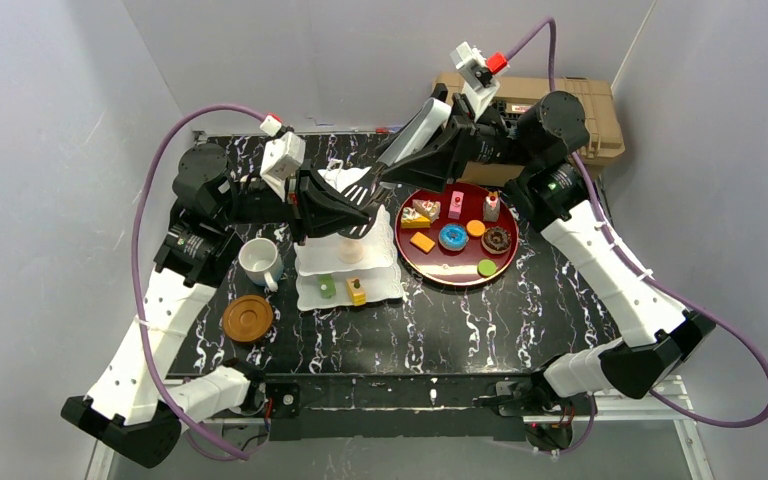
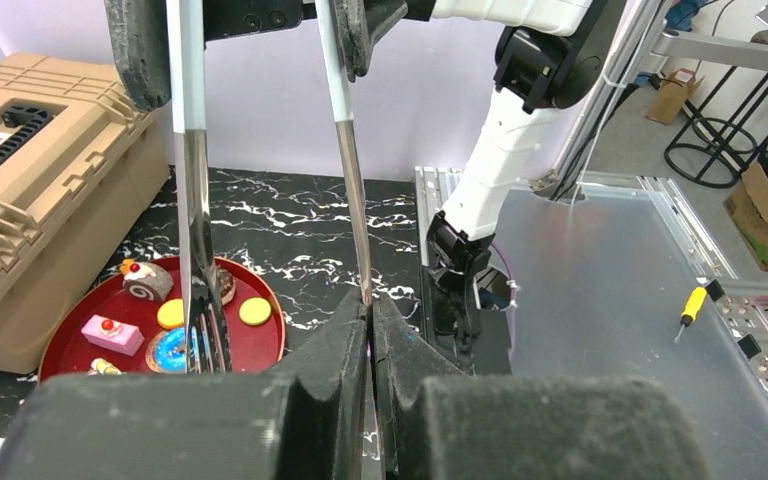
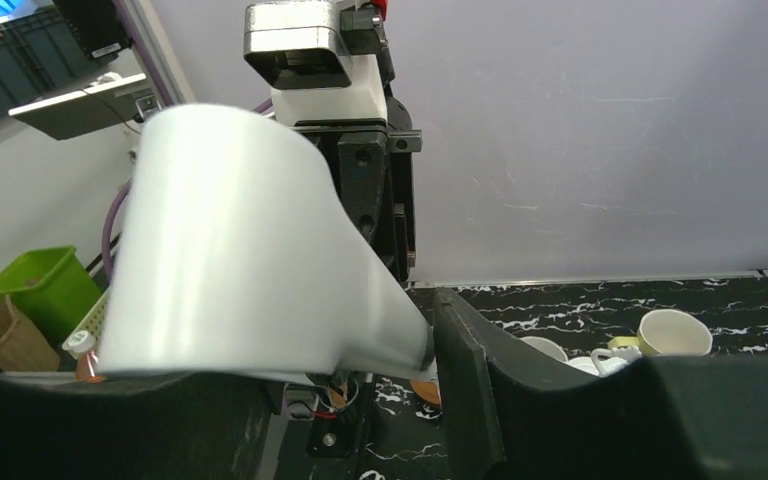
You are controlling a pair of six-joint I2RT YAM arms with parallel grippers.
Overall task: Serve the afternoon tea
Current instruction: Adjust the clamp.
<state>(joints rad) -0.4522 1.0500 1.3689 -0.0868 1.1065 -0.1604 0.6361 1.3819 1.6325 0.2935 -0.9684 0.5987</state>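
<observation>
White-handled metal tongs (image 1: 425, 120) hang in the air between both grippers, above the white tiered cake stand (image 1: 380, 285). My left gripper (image 2: 372, 305) is shut on the tip of one metal arm (image 2: 350, 180); the other, slotted tip (image 2: 205, 340) is free. My right gripper (image 3: 340, 340) has its jaws round the white handle (image 3: 240, 240), which touches both fingers. The lower tier holds a green pastry (image 1: 328, 287) and a yellow one (image 1: 357, 292). More pastries, among them a blue donut (image 1: 452, 236), lie on a dark red round tray (image 1: 460, 262). A white mug (image 1: 258, 260) and a brown coaster (image 1: 247, 317) sit left of the stand. The yellow-green mug (image 3: 675, 332) shows in the right wrist view.
A tan ribbed case (image 1: 570, 115) stands at the back right behind the tray. Grey walls close in the table on the left, back and right. Both arms meet above the stand and the tray's left rim.
</observation>
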